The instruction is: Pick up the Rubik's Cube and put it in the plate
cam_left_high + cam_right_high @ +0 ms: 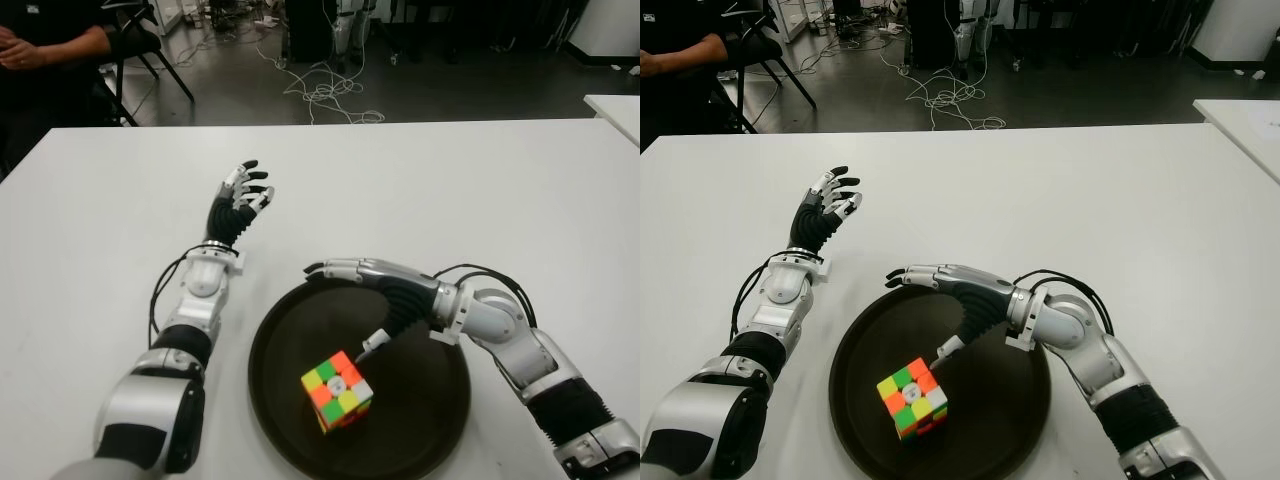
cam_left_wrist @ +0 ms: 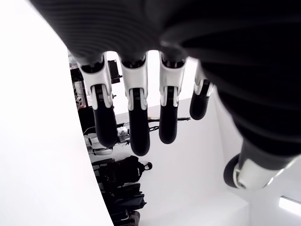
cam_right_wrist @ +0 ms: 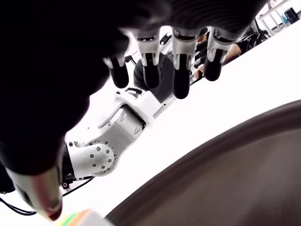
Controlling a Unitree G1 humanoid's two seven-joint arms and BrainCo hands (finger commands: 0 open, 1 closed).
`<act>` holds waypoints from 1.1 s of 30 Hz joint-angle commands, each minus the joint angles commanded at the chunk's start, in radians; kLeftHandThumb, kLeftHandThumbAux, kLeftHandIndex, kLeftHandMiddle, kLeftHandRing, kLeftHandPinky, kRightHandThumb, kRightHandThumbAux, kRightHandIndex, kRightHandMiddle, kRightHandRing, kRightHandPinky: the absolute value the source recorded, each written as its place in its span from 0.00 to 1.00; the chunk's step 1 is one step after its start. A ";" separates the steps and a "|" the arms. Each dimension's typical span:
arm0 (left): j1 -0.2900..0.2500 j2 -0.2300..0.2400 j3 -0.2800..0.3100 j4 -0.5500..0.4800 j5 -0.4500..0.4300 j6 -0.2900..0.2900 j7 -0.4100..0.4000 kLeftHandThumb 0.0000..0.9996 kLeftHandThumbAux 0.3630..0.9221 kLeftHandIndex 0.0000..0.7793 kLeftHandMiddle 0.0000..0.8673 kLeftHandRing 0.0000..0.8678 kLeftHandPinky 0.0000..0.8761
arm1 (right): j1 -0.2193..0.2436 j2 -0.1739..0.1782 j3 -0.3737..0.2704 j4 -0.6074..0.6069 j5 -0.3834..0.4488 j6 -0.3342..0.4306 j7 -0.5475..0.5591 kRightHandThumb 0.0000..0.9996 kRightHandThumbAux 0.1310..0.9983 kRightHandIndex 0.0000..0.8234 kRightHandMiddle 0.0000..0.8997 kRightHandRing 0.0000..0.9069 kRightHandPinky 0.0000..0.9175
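Note:
The Rubik's Cube [image 1: 338, 390] lies inside the dark round plate [image 1: 420, 420] near the table's front edge, tilted with its green, orange and yellow stickers up. My right hand [image 1: 345, 300] hovers over the plate's far rim, just behind the cube, fingers stretched out and open, thumb pointing down toward the cube without touching it. In the right wrist view the fingers [image 3: 181, 80] are spread above the plate's rim [image 3: 225, 155], and a corner of the cube [image 3: 77, 219] shows below the thumb. My left hand [image 1: 243, 195] is held up left of the plate, open and holding nothing.
The white table [image 1: 450, 190] stretches wide behind and beside the plate. A person sits at the far left [image 1: 40, 50] next to a chair. Cables [image 1: 320, 90] lie on the floor beyond the table. Another white table's corner [image 1: 615, 105] shows at the right.

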 joint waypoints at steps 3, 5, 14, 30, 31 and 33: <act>-0.001 0.002 0.001 0.001 -0.002 0.002 -0.008 0.13 0.40 0.21 0.30 0.34 0.35 | -0.066 -0.013 -0.086 0.092 0.097 -0.045 -0.011 0.00 0.65 0.13 0.13 0.16 0.18; -0.001 0.002 0.002 0.001 -0.002 0.003 -0.011 0.13 0.40 0.21 0.30 0.34 0.34 | -0.081 -0.014 -0.105 0.118 0.121 -0.060 -0.010 0.00 0.66 0.14 0.14 0.17 0.19; -0.001 0.004 0.006 -0.007 -0.003 0.016 -0.020 0.13 0.42 0.21 0.30 0.34 0.34 | -0.191 0.080 -0.328 0.298 0.397 -0.024 -0.069 0.00 0.70 0.21 0.22 0.23 0.24; 0.006 -0.002 0.010 -0.014 -0.006 0.008 -0.023 0.13 0.41 0.22 0.31 0.35 0.39 | -0.348 0.118 -0.394 0.934 0.131 0.075 -0.747 0.03 0.82 0.33 0.39 0.40 0.41; 0.006 -0.002 0.010 -0.015 -0.007 0.008 -0.024 0.12 0.41 0.22 0.31 0.35 0.39 | -0.353 0.121 -0.398 0.945 0.136 0.083 -0.740 0.04 0.82 0.33 0.39 0.40 0.42; 0.007 -0.002 0.010 -0.017 -0.008 0.009 -0.027 0.12 0.41 0.22 0.31 0.35 0.39 | -0.361 0.133 -0.418 0.954 0.164 0.111 -0.711 0.05 0.82 0.33 0.38 0.40 0.42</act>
